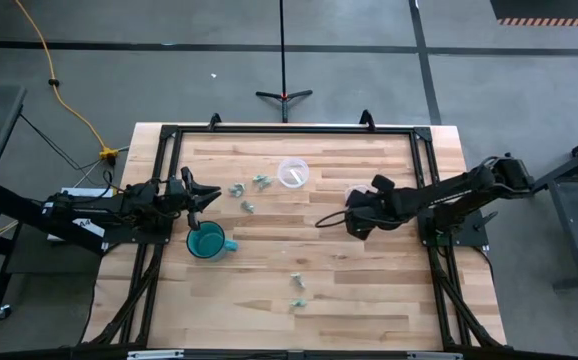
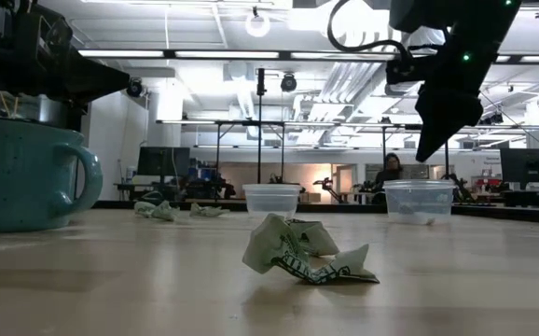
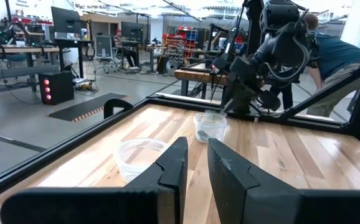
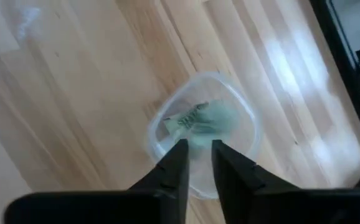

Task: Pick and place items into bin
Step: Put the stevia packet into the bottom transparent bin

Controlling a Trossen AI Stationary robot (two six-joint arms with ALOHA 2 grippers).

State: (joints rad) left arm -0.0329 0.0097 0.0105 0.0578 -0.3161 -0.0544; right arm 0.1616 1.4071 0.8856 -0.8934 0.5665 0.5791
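- We see the right gripper hanging directly above a clear plastic cup on the right half of the butcher-block table; its fingers stand nearly together with a slim gap between them and hold nothing.
- Below those fingertips, inside that cup, lies one crumpled banknote, pale green-grey.
- In the high view the same gripper sits just beside that cup, with a second clear cup farther towards the table's middle.
- We find the left gripper at the left edge, just behind the teal mug; its fingers are almost closed, a narrow slot between them, gripping nothing.
- A few more crumpled notes lie loose between that gripper and the middle cup.
- Others rest well apart from both grippers, near the front of the table.
- In the low view one crumpled note lies closest to the camera, with the mug at the left.
- A person leans over beyond the table's far rail.
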